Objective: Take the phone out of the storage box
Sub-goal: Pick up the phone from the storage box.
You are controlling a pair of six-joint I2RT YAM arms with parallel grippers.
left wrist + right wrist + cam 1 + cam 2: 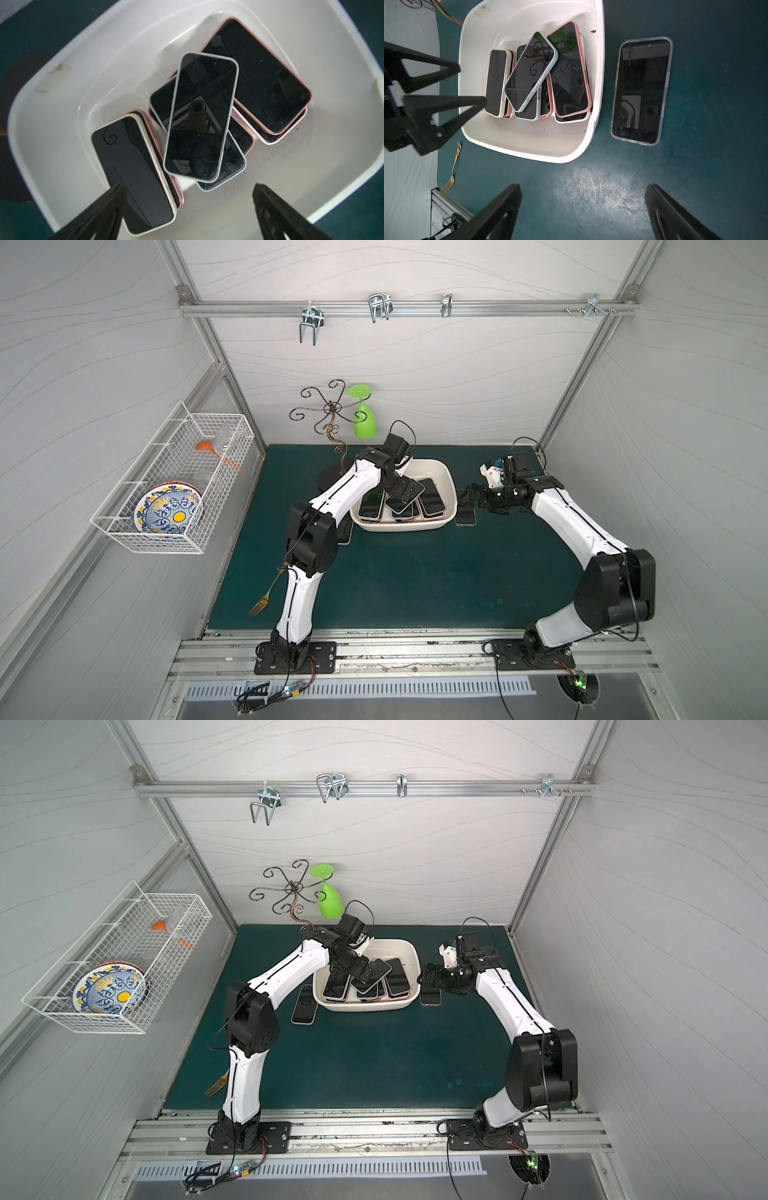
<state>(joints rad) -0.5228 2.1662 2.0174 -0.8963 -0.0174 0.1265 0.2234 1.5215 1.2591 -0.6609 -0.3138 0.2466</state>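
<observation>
Presently, both spread, the left gripper (189, 186) is held over the cream-white plastic storage box (399, 528), the right gripper (583, 186) at its three o'clock; descent onto the topmost pale-blue-cased black phone (201, 116) is judged due.

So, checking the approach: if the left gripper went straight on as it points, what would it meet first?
Probably the top phone, light-blue case, askew atop the others in the box. Depth is unclear: one finger of the open left gripper may reach the cream phone first.
</observation>
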